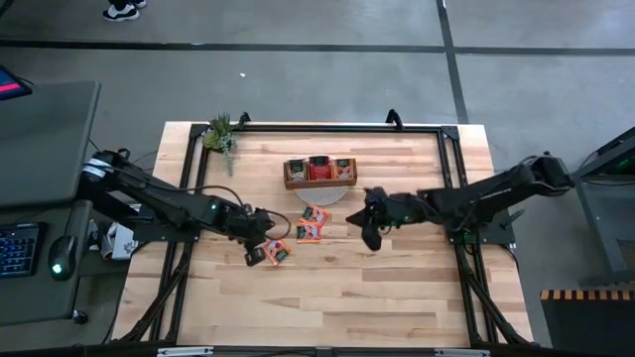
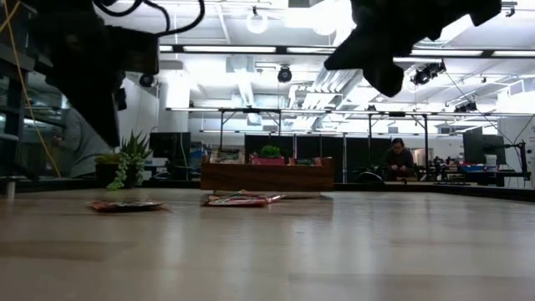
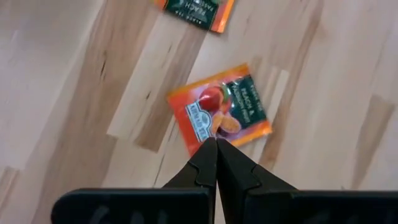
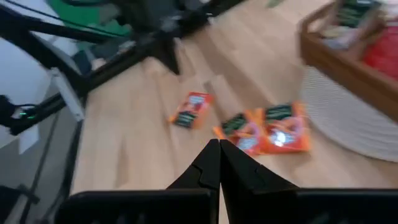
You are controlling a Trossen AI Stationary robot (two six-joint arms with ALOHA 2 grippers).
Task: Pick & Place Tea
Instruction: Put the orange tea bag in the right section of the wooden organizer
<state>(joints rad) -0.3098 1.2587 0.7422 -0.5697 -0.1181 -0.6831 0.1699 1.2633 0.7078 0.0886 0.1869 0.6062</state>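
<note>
The left pincer (image 3: 216, 144) has its fingers pressed together, empty, and hangs over the light wooden tabletop (image 1: 327, 297) with its tips above the edge of a single orange tea sachet (image 3: 219, 110) printed with fruit; in the high view that sachet (image 1: 277, 253) lies apart from the others, just beside the left pincer (image 1: 260, 250). The right pincer (image 4: 219, 147) is likewise closed on nothing and hangs above the tabletop near its middle, seen from overhead (image 1: 370, 236) to the right of a small cluster of orange sachets (image 1: 312, 224). From the right wrist that cluster (image 4: 268, 129) lies overlapping, beside a pale round mat (image 4: 348, 121). Behind the cluster, the brown wooden three-compartment tray (image 1: 319, 171) sits partly on the mat (image 1: 327, 195), with red and dark sachets standing in its compartments. A small green plant (image 1: 222, 132) stands at the far left corner of the tabletop. In the low view a person (image 2: 399, 159) sits in the room beyond.
</note>
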